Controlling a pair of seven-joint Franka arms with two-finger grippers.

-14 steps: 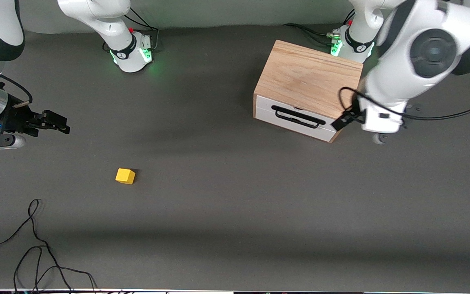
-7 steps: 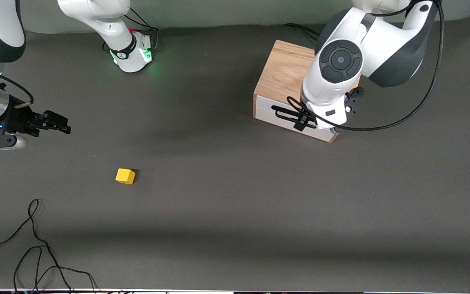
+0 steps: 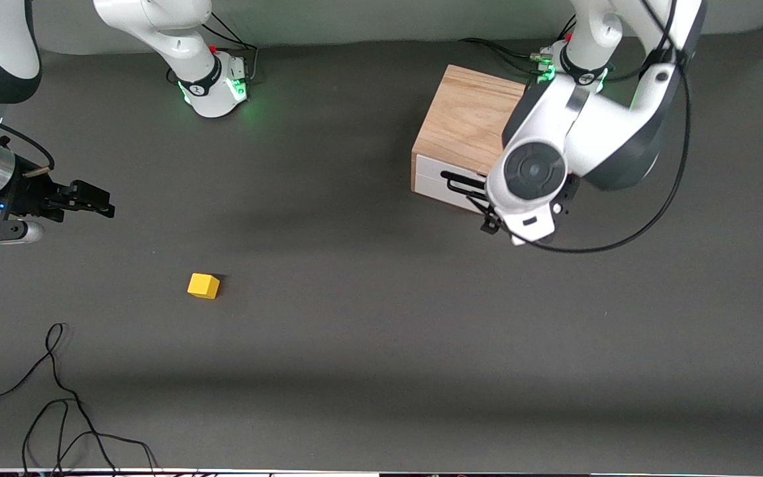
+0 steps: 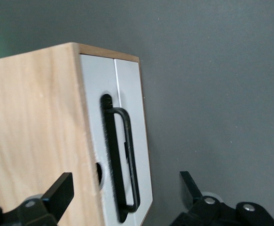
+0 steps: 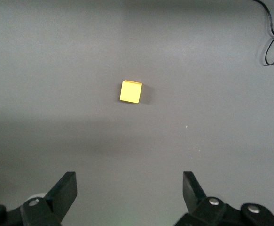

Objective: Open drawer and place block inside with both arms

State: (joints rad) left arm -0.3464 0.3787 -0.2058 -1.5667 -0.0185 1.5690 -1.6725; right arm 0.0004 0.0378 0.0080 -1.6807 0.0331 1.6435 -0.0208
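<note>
The drawer (image 3: 451,187) sits shut in its light oak cabinet (image 3: 471,126), its white front panel flush with the wooden frame and its black bar handle (image 4: 122,160) lying along the panel. My left end effector (image 3: 491,222) hangs just in front of that panel, over the worktop (image 3: 381,344) at the end of the handle toward my left arm's end of the worktop; my wrist and forearm cover that end of the panel in the front view. From my left wrist, the fingers (image 4: 59,188) stand spread wide and released, with one over the cabinet's wooden top and the other out over bare worktop in front of the panel, and the handle lies between them without touching either. The block (image 3: 203,285), a small yellow cube, rests on the worktop well apart from the cabinet, toward my right arm's end and nearer the front camera than the drawer. My right end effector (image 3: 93,199) waits above the worktop close to that end, pointing almost straight down, with the block ahead of it and well clear. In my right wrist view its fingers (image 5: 64,190) are released and spread, holding nothing, and the block (image 5: 130,92) lies ahead on the line between them. A loose black cable (image 3: 57,397) curls on the worktop nearer the front camera than the block.
</note>
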